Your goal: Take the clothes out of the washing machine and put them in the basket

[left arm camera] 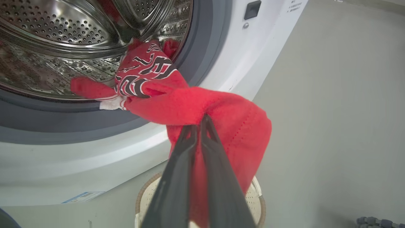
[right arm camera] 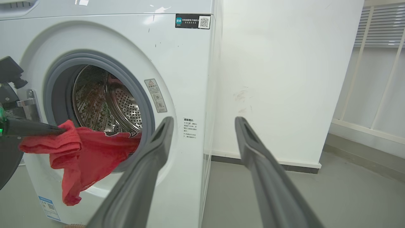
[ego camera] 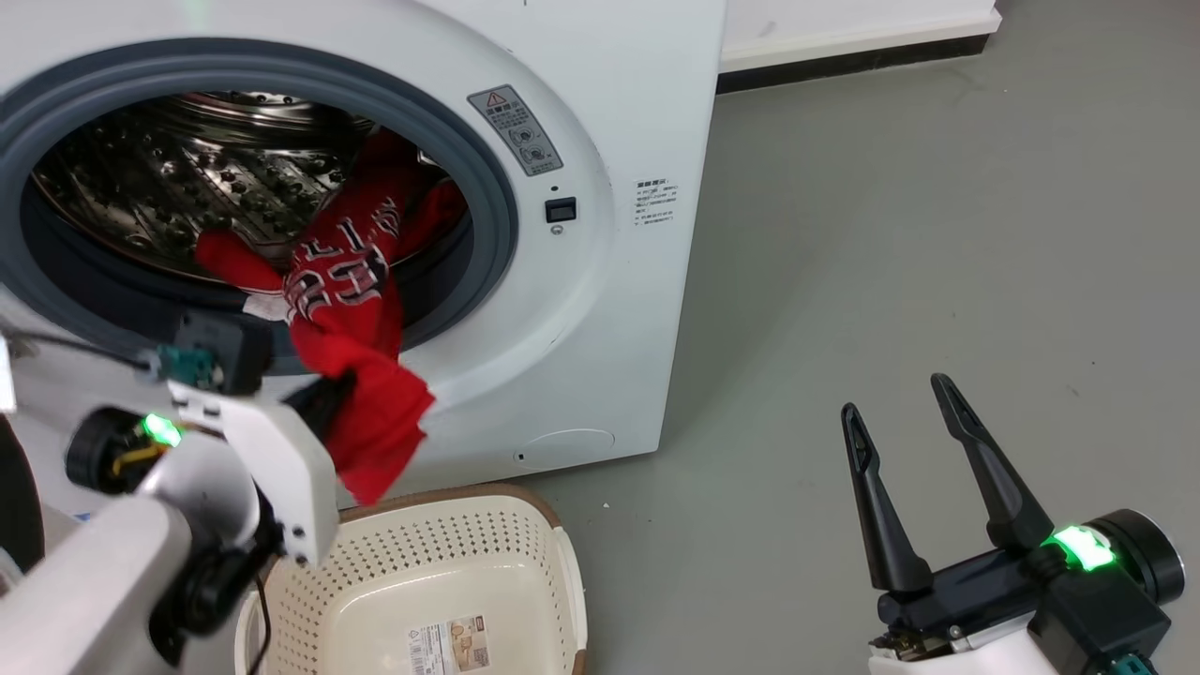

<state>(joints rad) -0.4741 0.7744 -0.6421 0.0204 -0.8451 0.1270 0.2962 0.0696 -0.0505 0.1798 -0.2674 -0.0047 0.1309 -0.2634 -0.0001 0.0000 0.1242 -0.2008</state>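
Observation:
The red clothes [ego camera: 361, 319] with black-and-white lettering stretch from inside the drum over the grey gasket of the white washing machine [ego camera: 600, 309], one end hanging down its front. My left gripper [left arm camera: 199, 125] is shut on a fold of the clothes [left arm camera: 221, 110] just outside the porthole. Directly below stands the cream basket [ego camera: 441, 581] with its brown rim, a sticker on its bottom. In the right wrist view the clothes [right arm camera: 85, 152] hang out of the washing machine [right arm camera: 177, 63]. My right gripper [ego camera: 900, 403] is open over the floor at the lower right, holding nothing.
Grey floor [ego camera: 937, 234] spreads to the right of the machine. A white wall with a dark skirting [ego camera: 844, 56] runs behind. The machine's open door [right arm camera: 8, 133] stands at the left of the porthole in the right wrist view.

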